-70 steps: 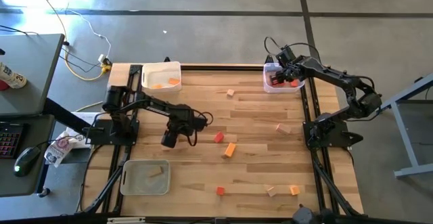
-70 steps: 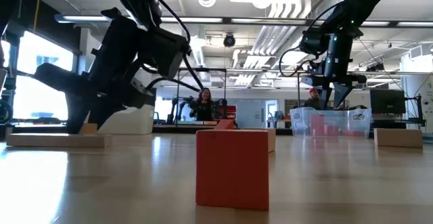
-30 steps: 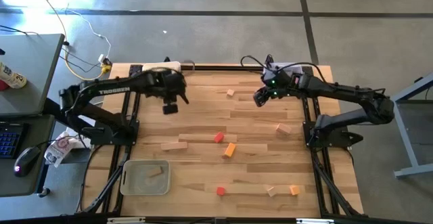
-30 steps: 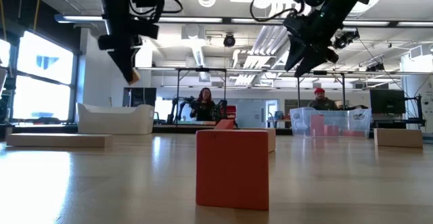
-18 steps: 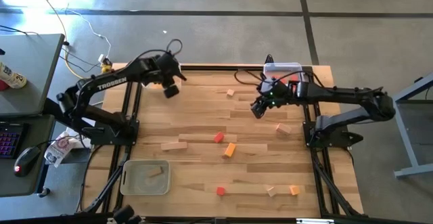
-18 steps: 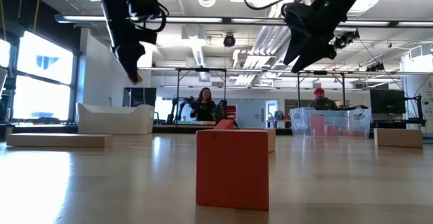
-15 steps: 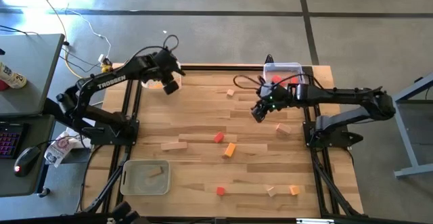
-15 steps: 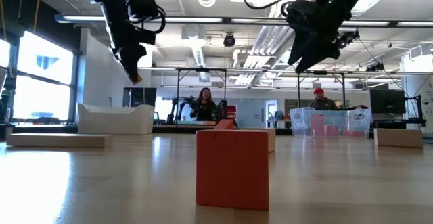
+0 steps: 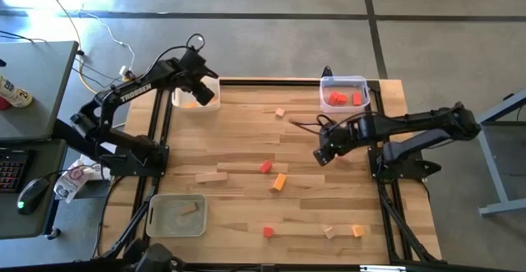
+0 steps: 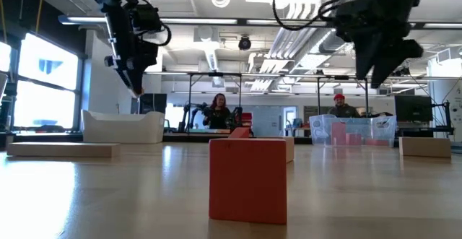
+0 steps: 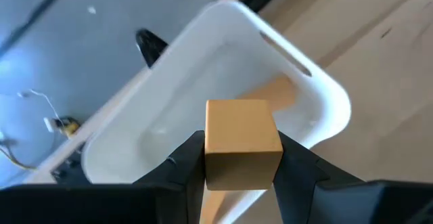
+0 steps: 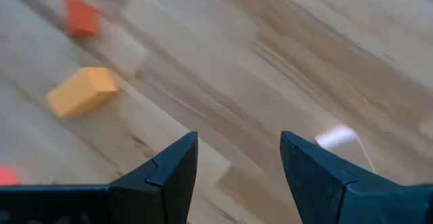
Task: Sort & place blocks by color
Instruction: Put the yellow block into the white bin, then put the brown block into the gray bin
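High view shows your left gripper [image 9: 205, 96] up at the far-left corner of the table [image 9: 246, 140], over the white tray [image 9: 182, 101] w/ an orange piece [image 9: 191, 103] lying in it. Left wrist view: its fingers [image 11: 184, 164] are clenched on an orange cube [image 11: 243, 143], hanging above that same tray, so the cube isn't down yet. Your right gripper [image 9: 321, 154] sits over the right-centre of the table, just beside a tan block [image 9: 344, 156]; right wrist view shows its fingers [image 12: 166, 170] spread w/ nothing between them, bare wood below, an orange bar [image 12: 81, 91] and a red cube [image 12: 81, 15] farther off. Rest of the blocks on the high view: red cube [image 9: 265, 167] and orange bar [image 9: 279, 182] near mid-table, long tan bar [image 9: 210, 177] to their left, small tan cube [image 9: 280, 112] toward the far edge, and along the near edge another red cube [image 9: 267, 232], a tan block [image 9: 329, 232] and an orange cube [image 9: 357, 231]. Clear tray [image 9: 344, 91] at the far-right corner holds red blocks [image 9: 338, 99]; the near-left tray [image 9: 175, 215] holds a tan piece [image 9: 192, 210]. Low view: a red cube [image 10: 247, 179] stands close in front, both arms are up off the table, and people [image 10: 218, 112] show in the room behind.
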`<state>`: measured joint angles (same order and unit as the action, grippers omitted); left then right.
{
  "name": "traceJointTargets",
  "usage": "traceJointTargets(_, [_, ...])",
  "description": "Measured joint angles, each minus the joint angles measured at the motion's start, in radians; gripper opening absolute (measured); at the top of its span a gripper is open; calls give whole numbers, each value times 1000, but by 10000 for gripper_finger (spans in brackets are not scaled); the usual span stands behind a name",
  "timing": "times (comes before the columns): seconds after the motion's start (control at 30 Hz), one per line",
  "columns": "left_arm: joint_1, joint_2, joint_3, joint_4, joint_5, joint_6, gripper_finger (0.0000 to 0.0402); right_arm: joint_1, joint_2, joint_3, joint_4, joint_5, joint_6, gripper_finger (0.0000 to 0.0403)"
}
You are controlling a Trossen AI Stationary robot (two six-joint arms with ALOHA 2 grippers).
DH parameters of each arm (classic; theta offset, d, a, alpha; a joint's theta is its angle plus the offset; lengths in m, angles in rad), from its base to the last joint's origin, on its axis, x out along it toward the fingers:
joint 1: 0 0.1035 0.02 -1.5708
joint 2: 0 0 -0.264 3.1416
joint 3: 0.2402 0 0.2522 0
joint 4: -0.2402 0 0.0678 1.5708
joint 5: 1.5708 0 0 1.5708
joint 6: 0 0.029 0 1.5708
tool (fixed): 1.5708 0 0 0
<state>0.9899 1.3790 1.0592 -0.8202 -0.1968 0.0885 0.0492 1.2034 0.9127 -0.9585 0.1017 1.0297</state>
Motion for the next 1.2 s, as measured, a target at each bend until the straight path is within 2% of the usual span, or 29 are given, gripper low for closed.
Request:
traceJointTargets(0.2, [6,103,0,3,6,-8,114,57,0,0,-111,48,162,197])
traceJointTargets(0.37, [6,167,0,26,6,-11,114,70,0,0,-191,53,177,197])
traceJointTargets(0.57, [6,194,0,35,6,-46,128,68,3,0,-230,51,75,197])
traceJointTargets(0.87, [6,194,0,32,10,-51,197,58,48,0,-277,42,-20,198])
traceJointTargets(1.03, [6,194,25,-27,18,-49,228,29,105,0,-316,40,-101,215])
traceJointTargets(1.2, [-2,178,67,-94,76,-36,230,-7,152,0,-322,24,-200,237])
